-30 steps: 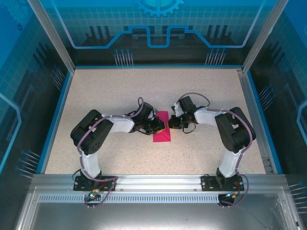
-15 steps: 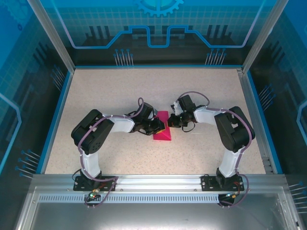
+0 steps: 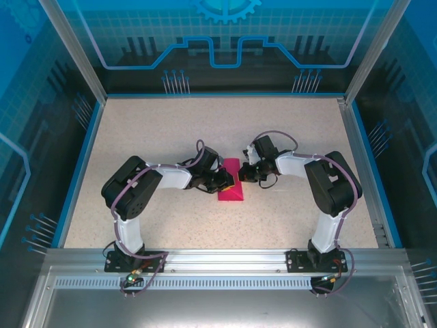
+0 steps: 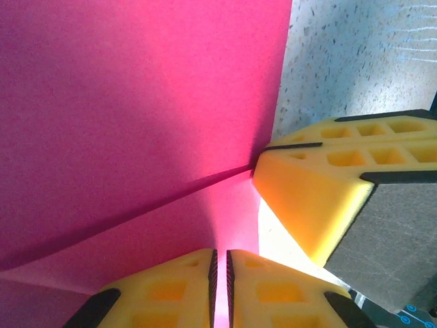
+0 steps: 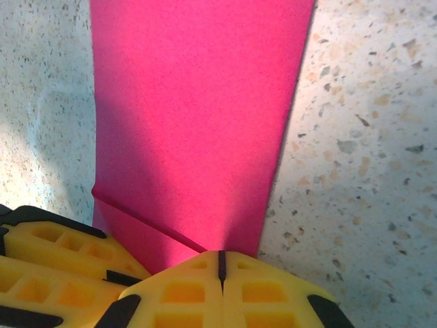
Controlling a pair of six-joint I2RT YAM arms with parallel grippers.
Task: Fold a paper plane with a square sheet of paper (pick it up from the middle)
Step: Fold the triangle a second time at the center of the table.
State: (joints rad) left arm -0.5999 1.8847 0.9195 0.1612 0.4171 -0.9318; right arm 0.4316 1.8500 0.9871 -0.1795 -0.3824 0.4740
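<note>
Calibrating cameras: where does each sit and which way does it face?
Top external: above and behind the bases, looking down on the table; left arm and right arm show.
Left wrist: on the left arm, facing the pink paper past the left end effector.
Right wrist: likewise, past the right end effector.
All share the paper.

Bright overhead light, soft shadows, wrist cams sharp

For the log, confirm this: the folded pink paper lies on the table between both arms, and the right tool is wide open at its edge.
Wrong on the tool: the right wrist view shows the right tool shut, jaws pressed together at the edge of the pink paper. The rest stands.
</note>
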